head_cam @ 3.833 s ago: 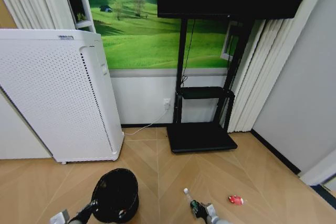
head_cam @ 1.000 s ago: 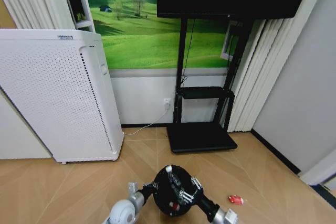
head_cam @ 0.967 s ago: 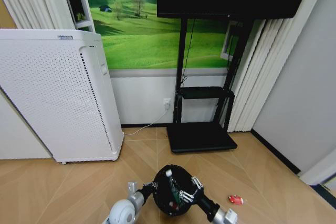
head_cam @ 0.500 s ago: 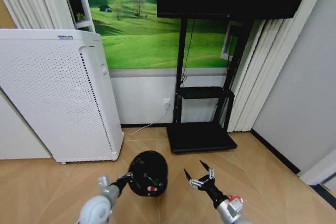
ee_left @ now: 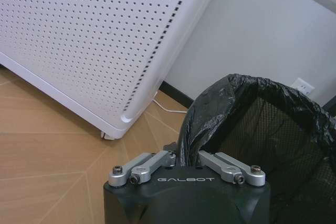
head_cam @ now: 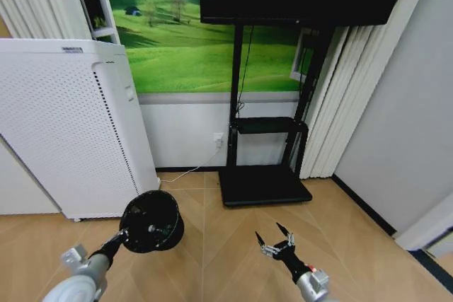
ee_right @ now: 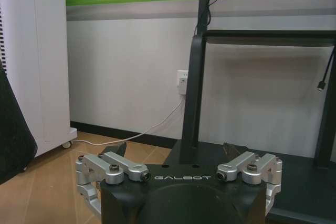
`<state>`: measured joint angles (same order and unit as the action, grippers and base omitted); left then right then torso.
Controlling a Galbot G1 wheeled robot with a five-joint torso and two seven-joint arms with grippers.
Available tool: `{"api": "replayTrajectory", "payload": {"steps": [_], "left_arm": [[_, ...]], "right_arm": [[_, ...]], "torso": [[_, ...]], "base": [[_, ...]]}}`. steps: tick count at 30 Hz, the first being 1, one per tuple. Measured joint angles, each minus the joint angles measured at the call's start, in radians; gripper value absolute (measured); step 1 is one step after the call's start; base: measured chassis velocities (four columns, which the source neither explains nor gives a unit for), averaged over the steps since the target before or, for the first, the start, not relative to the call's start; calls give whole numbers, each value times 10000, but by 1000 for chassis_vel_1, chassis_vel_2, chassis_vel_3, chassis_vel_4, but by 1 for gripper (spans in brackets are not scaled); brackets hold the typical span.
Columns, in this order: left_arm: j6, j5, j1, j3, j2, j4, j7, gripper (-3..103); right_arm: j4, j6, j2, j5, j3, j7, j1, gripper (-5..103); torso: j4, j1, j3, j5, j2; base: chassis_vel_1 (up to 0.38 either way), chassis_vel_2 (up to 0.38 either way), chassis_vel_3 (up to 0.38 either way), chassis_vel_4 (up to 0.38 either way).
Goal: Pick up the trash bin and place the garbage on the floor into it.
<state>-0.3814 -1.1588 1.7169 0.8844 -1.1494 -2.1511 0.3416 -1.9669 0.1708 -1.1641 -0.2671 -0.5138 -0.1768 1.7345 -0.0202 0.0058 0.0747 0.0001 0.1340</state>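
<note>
The left gripper (head_cam: 122, 240) is clamping the trash bin (head_cam: 151, 221) by its rim, tilted mouth-forward, while the right gripper (head_cam: 277, 241) is hanging spread and empty beside it.

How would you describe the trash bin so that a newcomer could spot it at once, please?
Find the tall white perforated appliance on the robot's left. Just in front of its lower corner, the left gripper holds the trash bin by its rim. It is the small round black tub lined with a black bag.
</note>
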Motion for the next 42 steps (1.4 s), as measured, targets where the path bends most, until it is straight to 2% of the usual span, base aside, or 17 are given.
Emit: {"api": "replayTrajectory", "payload": {"steps": [6, 8, 10, 20, 28, 32, 42], "left_arm": [[-5, 14, 299, 307, -68, 91, -155, 3], [-6, 59, 369, 313, -101, 188, -190, 3], [-6, 117, 429, 318, -157, 267, -200, 3], [-145, 468, 725, 420, -150, 772, -191, 3], [-179, 492, 1585, 1152, -163, 788, -441, 3], [-173, 710, 1784, 1076, -345, 591, -523, 3], [-89, 892, 1826, 976, -496, 482, -523, 3]], "right_arm": [[354, 336, -209, 360, 28, -1, -62, 100], [590, 417, -300, 611, 17, 1, -83, 100], [818, 399, -318, 780, 24, 30, -159, 100], [2875, -529, -116, 1920, 529, -183, -890, 100], [4462, -1616, 369, 2013, 1234, -279, -2239, 100], [5068, -1984, 536, 2167, 1473, -241, -2747, 100], [6266, -2058, 524, 2345, 1661, -335, -3259, 100]], "torso": [[1, 1, 0, -9, 0], [-2, 0, 1, 5, 0], [-2, 1, 2, 1, 0], [-3, 0, 0, -4, 0], [2, 0, 1, 0, 0], [0, 1, 1, -1, 0], [-1, 0, 1, -4, 0]], "base": [[-262, -272, 294, 282], [-274, -289, 285, 291], [-301, -260, 251, 280], [-43, -67, 39, 19], [21, 24, -14, -24], [0, 0, 0, 0], [0, 0, 0, 0]]}}
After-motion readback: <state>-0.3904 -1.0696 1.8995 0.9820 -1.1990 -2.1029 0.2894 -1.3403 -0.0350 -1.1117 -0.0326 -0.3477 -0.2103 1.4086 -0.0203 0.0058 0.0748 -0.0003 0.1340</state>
